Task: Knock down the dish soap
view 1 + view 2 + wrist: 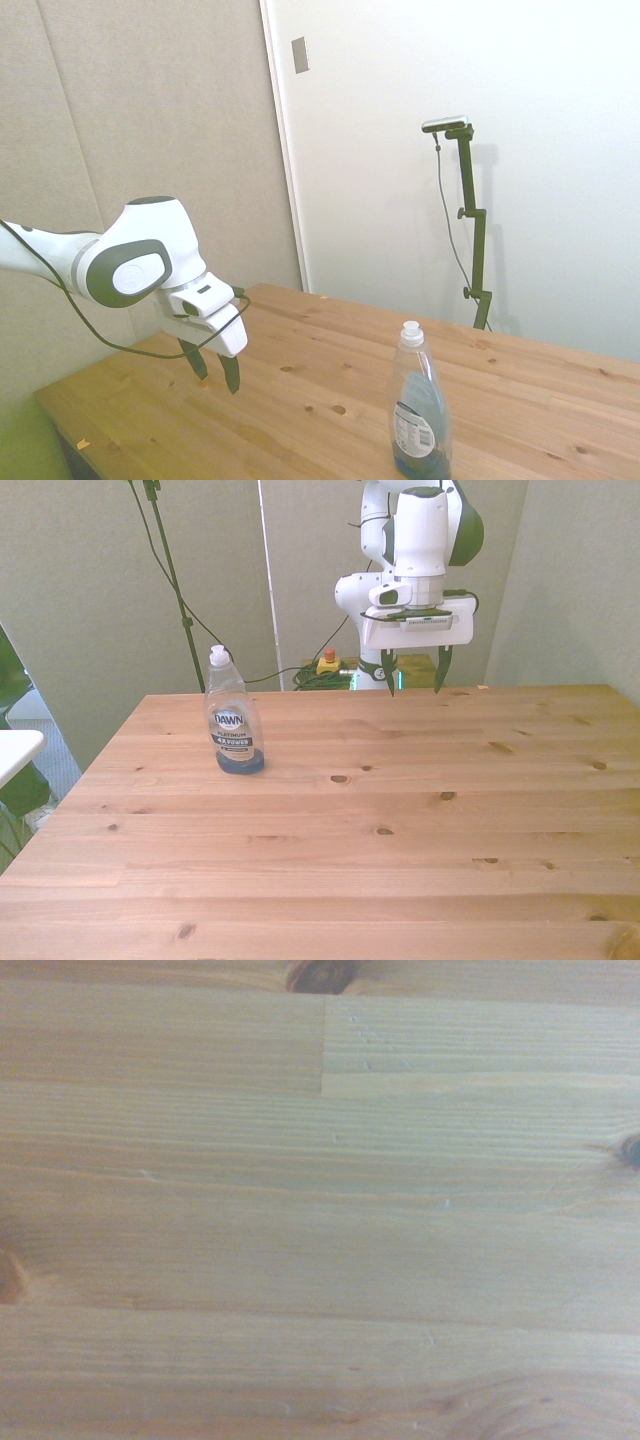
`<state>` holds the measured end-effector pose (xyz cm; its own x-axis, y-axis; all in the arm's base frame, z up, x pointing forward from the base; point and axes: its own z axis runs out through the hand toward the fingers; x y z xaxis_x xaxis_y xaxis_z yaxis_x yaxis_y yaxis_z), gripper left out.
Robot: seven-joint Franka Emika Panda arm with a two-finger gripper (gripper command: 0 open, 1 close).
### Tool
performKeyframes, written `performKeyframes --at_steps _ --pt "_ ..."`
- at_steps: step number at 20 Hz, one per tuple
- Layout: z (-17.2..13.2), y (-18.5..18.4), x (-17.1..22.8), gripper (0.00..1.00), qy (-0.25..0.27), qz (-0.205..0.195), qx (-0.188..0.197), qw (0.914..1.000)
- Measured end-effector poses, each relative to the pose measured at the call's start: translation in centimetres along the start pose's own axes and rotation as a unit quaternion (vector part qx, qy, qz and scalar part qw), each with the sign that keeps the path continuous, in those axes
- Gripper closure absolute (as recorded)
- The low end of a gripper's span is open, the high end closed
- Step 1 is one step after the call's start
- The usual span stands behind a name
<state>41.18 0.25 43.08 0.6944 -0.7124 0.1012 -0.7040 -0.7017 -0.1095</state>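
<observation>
The dish soap (232, 720) stands upright on the wooden table (400, 820), toward the front view's left; it is a slim clear bottle with a white cap, a blue-and-white label and a little blue liquid at the bottom. In the side view the dish soap (418, 415) is at the lower right. My gripper (414, 674) hangs open above the table's far edge, well off to the front view's right of the bottle, with nothing between its fingers. In the side view the gripper (213, 369) is far left of the bottle. The wrist view holds only bare wood (320, 1210).
Behind the table's far edge a cable and a yellow box with a red button (327, 663) lie by my base. A white surface (15, 750) juts in at the front view's left edge. Walls stand close behind the table.
</observation>
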Motion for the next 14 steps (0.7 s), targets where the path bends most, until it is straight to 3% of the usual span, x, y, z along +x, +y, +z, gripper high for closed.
performKeyframes --at_steps 6,11,12,14 --pt "-1.1 0.2 1.1 0.0 0.02 0.022 0.01 0.9995" --pt "-3.4 4.5 7.1 0.0 0.081 0.067 0.012 0.9944" --pt "-3.8 5.5 8.3 1.0 0.091 0.076 0.01 0.9929" --pt "-4.5 7.4 10.5 1.0 0.104 0.092 0.006 0.9903"
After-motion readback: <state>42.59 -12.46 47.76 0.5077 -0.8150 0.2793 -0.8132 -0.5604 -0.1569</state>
